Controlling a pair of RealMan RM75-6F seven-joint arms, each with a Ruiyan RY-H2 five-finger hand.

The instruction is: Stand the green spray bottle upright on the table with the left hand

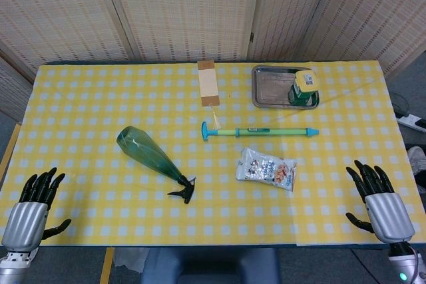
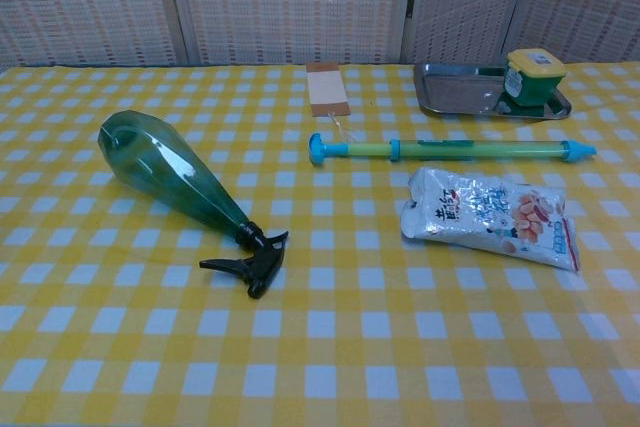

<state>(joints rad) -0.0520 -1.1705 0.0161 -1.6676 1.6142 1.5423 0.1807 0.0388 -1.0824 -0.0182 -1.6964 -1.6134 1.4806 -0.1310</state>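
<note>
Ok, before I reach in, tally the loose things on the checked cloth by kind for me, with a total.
Spray bottles: 1, the green plastic spray bottle lying on its side
Syringe-style water pumps: 1, the long green and blue tube
Snack packets: 1, the white foil packet
Metal trays: 1, the steel tray
Small containers: 1, the green and yellow tub
String cards: 1, the flat tan card
Total: 6

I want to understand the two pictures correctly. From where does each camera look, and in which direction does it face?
Head view: high above the near edge, looking steeply down on the table; the left hand and right hand show open at the near corners.
Chest view: lower at the near edge, looking forward across the table to the screens; no part of the robot shows.
Both share: the lying bottle, water gun, snack bag, tray.
</note>
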